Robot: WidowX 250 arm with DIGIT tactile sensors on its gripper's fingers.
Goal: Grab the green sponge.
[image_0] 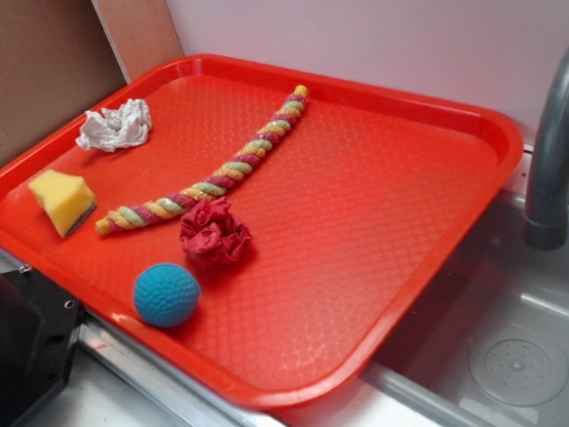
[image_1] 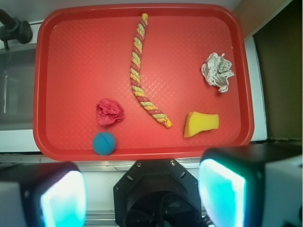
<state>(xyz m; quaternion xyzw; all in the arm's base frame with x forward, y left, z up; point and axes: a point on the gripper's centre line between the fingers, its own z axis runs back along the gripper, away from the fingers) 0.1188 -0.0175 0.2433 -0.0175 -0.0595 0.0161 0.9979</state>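
The green sponge point(image_0: 62, 200) is a yellow foam wedge lying near the left edge of the red tray point(image_0: 386, 265); a thin dark layer shows along its lower side. From the wrist camera the sponge point(image_1: 201, 124) lies at the tray's near right, and only its yellow foam shows there. My gripper point(image_1: 142, 194) is open, its two teal-lit pads point(image_1: 222, 189) spread wide with nothing between them. It hovers high, back from the tray's near rim point(image_1: 142, 153), well apart from the sponge. In the exterior view the gripper is out of sight.
On the tray lie a teal crocheted ball point(image_0: 166, 294), a crumpled red cloth point(image_0: 214, 233), a twisted multicolour rope point(image_0: 213, 170) and a white paper wad point(image_0: 114, 125). A grey faucet point(image_0: 558, 145) and sink point(image_0: 509, 354) stand right of the tray. A black robot part point(image_0: 20, 339) sits lower left.
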